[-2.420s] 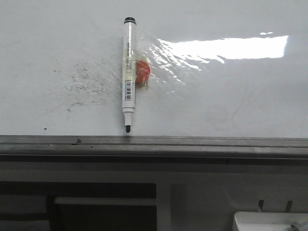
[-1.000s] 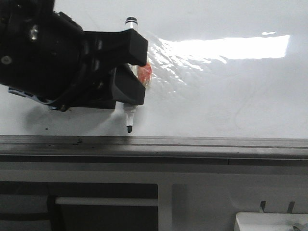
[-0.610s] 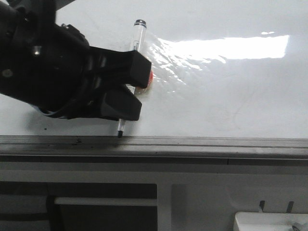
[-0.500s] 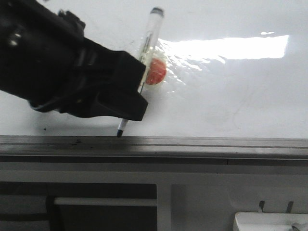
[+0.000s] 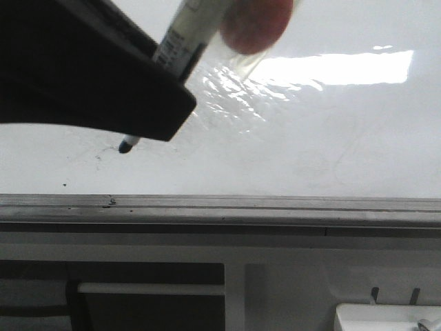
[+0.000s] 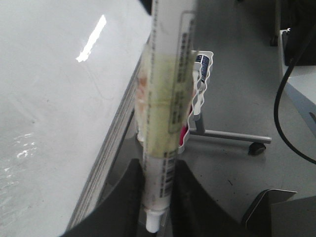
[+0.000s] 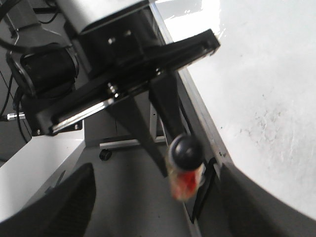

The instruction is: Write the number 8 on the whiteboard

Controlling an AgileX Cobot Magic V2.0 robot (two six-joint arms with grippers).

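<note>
My left gripper (image 5: 162, 103) fills the upper left of the front view and is shut on the white marker pen (image 5: 185, 38). The pen is tilted, and its dark tip (image 5: 126, 145) hangs close over the whiteboard (image 5: 331, 145), above the grey edge rail (image 5: 275, 203). A blurred red piece (image 5: 255, 21) is taped to the pen. In the left wrist view the pen (image 6: 165, 123) stands between the black fingers (image 6: 123, 207). My right gripper (image 7: 158, 217) is open, with the pen's black end (image 7: 185, 150) in front of it. No number 8 shows on the board.
Faint grey smudges (image 5: 103, 155) and a crinkled clear tape patch (image 5: 234, 93) with glare lie on the board. A white tray corner (image 5: 386, 317) is at the bottom right. A white rack on a wheeled stand (image 6: 202, 89) stands on the floor beside the board.
My left gripper came in from the left, closed on the pen and pulled it off the board. The pen now tilts, and its tip has moved left and away from the rail.
</note>
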